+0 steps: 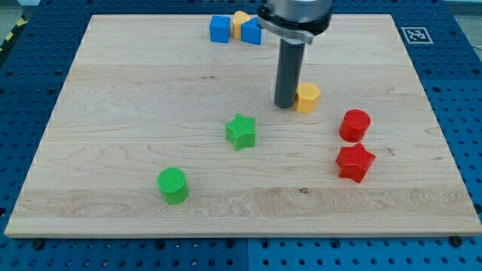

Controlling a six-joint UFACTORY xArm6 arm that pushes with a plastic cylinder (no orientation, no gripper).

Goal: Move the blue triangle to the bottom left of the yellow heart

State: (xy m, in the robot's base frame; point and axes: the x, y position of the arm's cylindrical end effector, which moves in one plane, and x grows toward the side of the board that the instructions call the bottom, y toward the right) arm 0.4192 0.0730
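Note:
The blue triangle (251,32) sits at the view's top, touching the right side of the yellow heart (240,22). A blue cube (219,28) sits just left of the heart. My tip (285,105) rests on the board well below these three, about a hundred pixels below and right of the triangle. It touches the left side of a yellow hexagon block (308,98). The rod's upper part hides the area just right of the triangle.
A green star (241,132) lies below and left of my tip. A green cylinder (173,185) is at the lower left. A red cylinder (355,125) and a red star (355,162) sit at the right. The wooden board (113,113) ends at blue pegboard.

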